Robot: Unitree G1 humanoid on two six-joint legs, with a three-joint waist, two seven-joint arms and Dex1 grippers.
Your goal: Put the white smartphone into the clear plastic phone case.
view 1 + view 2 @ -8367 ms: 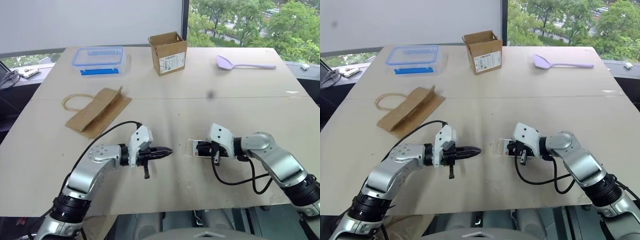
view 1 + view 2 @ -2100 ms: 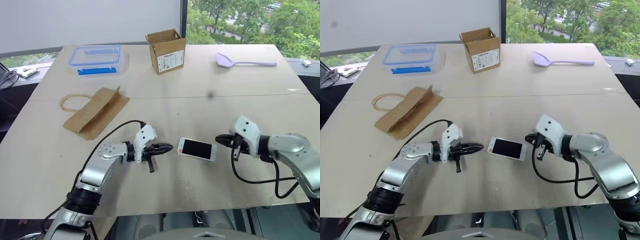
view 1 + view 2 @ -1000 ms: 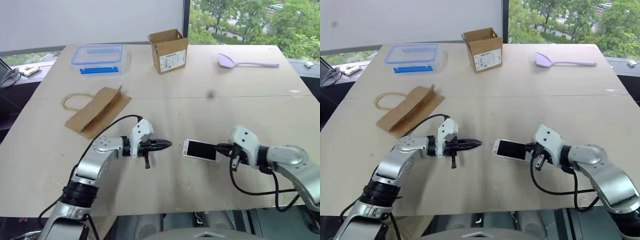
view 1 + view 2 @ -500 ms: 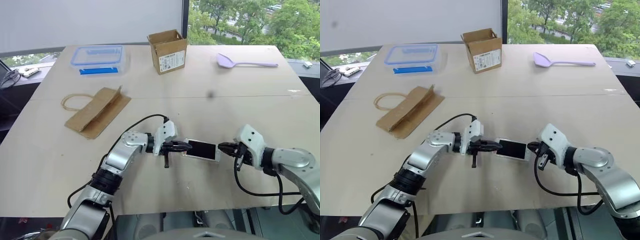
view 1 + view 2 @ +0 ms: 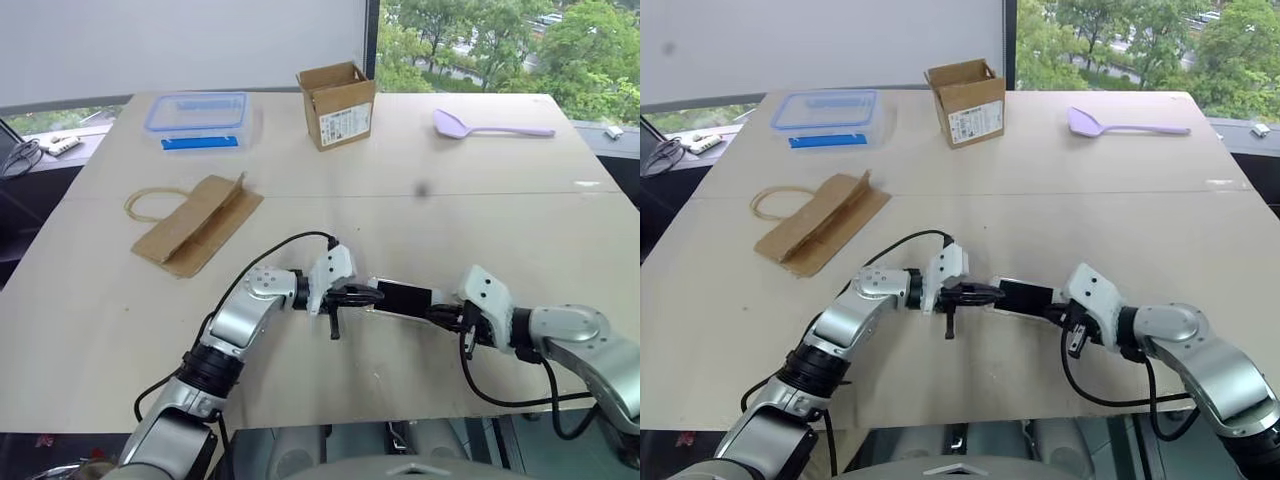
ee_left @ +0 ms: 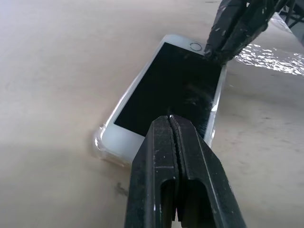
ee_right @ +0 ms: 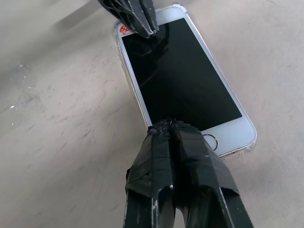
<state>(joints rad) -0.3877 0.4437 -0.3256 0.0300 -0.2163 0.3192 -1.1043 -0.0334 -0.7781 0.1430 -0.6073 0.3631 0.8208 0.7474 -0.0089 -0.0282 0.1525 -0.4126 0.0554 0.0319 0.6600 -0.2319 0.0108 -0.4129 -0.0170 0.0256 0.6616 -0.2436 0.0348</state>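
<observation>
I have both grippers pressed together, fingers shut with no gap, using their tips as pushers on the white smartphone, which lies screen-up just below the middle of the head view. The left gripper bears on the screen near one short end; the right gripper bears at the other end, by the home button. The clear plastic phone case shows as a glossy lip around the phone's corner in the left wrist view, and as a thin clear rim along the long edges in the right wrist view, so I judge the phone is sitting in the shell and the job now is seating it fully.

To do it well I press straight down at each end in turn, working toward the corners, not sliding sideways, since a sideways shove would skate phone and case together over the smooth wooden table. Whether every corner has snapped under the rim I cannot tell.

Nothing crowds the phone; the only things close to it are my own two tips, which could collide if I bring them toward the middle. Further up the frame at the left lies a flattened brown paper bag. At the top sit a clear box with a blue-rimmed lid, an open cardboard box and, toward the upper right, a lilac spoon, all well apart from the work.
</observation>
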